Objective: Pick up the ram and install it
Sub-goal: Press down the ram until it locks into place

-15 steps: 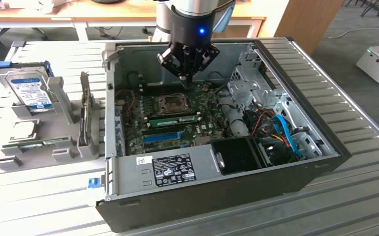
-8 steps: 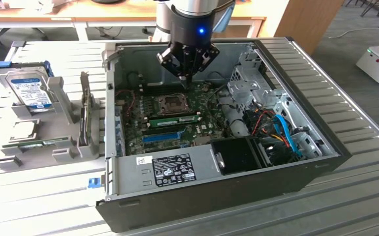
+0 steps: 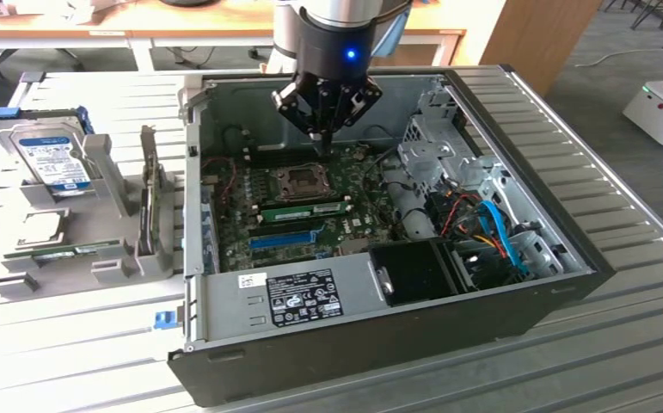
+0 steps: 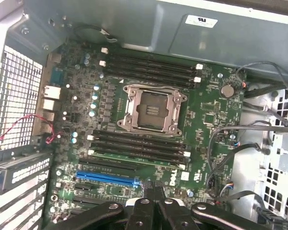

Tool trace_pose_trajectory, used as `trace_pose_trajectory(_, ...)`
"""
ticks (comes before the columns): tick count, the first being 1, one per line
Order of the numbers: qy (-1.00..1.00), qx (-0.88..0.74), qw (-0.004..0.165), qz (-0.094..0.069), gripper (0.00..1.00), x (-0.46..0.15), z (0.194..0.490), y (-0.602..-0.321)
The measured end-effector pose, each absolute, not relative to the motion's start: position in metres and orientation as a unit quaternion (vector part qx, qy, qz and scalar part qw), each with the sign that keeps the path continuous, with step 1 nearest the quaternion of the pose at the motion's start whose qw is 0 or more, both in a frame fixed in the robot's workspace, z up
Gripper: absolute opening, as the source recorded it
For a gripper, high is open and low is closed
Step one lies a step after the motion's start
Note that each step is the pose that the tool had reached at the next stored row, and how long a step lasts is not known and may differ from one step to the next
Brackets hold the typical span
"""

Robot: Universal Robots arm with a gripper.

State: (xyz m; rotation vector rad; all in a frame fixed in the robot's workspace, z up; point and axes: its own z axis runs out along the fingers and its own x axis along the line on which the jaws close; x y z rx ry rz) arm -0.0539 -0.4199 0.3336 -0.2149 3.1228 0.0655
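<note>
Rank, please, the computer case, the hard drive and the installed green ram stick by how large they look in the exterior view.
1. computer case, by far the largest.
2. hard drive, standing in the grey holder at the exterior view's left.
3. ram, a thin green strip seated on the motherboard.

Robotics lab or workshop: open computer case [image 3: 423,284] on metal table [image 3: 67,344], wooden desks [image 3: 136,34] at upper left.
</note>
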Motion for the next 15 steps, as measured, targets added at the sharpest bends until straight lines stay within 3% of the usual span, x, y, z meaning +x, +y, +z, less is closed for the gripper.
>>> trace_pose_trajectory(15, 0.999, -0.024, 0.003, 0.021, 0.11, -0.0532, 0.3335, -0.4199)
